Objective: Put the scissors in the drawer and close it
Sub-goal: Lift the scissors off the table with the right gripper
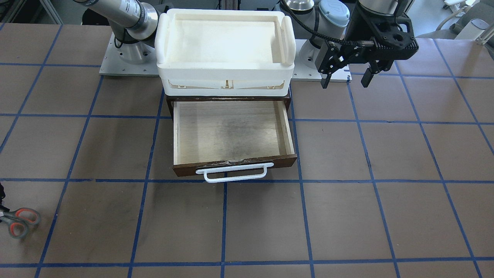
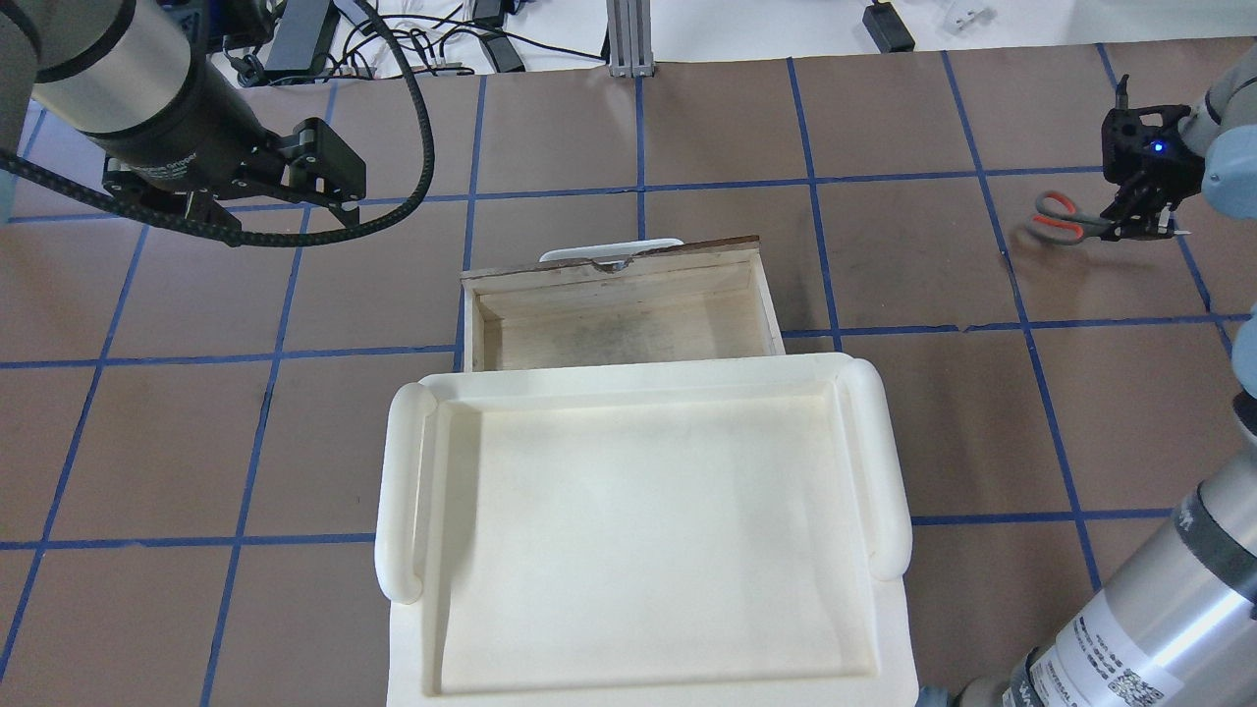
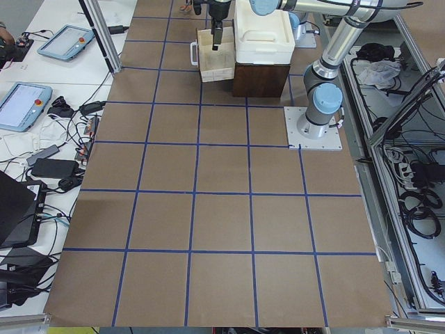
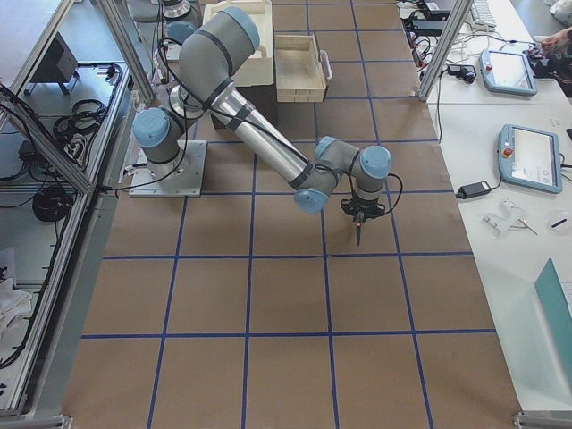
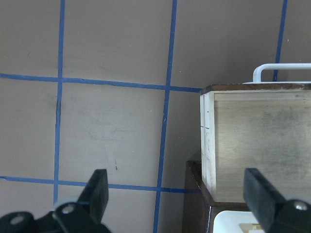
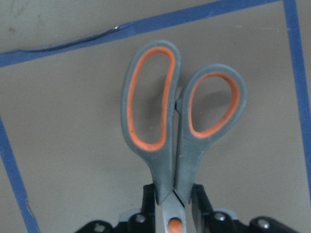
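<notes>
The scissors (image 2: pixel 1063 216), grey handles with orange-red inner loops, are far out on the table on my right. My right gripper (image 2: pixel 1131 222) is shut on them near the pivot, handles pointing away from it. The right wrist view shows the handles (image 6: pixel 165 121) just over the brown mat, with the fingers (image 6: pixel 199 201) clamped at the blades' base. They also show at the front-facing view's left edge (image 1: pixel 19 222). The drawer (image 1: pixel 287 135) is pulled open and empty, white handle (image 1: pixel 235 173) forward. My left gripper (image 1: pixel 345 82) hangs open and empty beside the cabinet, its fingers (image 5: pixel 99 194) wide apart.
A white plastic bin (image 2: pixel 403 471) sits on top of the dark brown cabinet (image 1: pixel 170 101) that holds the drawer. The brown mat with blue tape lines covers the table. The right arm (image 4: pixel 268 134) stretches long across the table from its base.
</notes>
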Controlling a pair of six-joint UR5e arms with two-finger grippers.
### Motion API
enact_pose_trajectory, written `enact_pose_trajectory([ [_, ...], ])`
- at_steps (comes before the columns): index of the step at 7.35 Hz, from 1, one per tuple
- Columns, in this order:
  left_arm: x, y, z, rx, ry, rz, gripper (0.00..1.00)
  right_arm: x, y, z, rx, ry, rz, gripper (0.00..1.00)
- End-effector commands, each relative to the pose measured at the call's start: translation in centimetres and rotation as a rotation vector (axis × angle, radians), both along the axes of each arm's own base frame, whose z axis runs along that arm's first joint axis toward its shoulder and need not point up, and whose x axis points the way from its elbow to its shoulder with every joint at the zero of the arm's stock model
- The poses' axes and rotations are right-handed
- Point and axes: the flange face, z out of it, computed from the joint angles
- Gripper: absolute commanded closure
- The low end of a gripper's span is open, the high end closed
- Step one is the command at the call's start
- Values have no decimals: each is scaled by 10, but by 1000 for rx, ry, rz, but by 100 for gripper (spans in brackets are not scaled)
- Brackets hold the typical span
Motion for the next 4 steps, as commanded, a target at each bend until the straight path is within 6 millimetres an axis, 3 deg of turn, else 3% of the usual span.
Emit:
enact_pose_trajectory([
  [1,0,0,0,-1,0,0,0,31,1,54,-59,-19,20,100],
  [2,0,0,0,-1,0,0,0,64,2,83,-76,-27,34,100],
  [4,0,0,0,0,0,0,0,149,12,139,-69,-44,50,100],
])
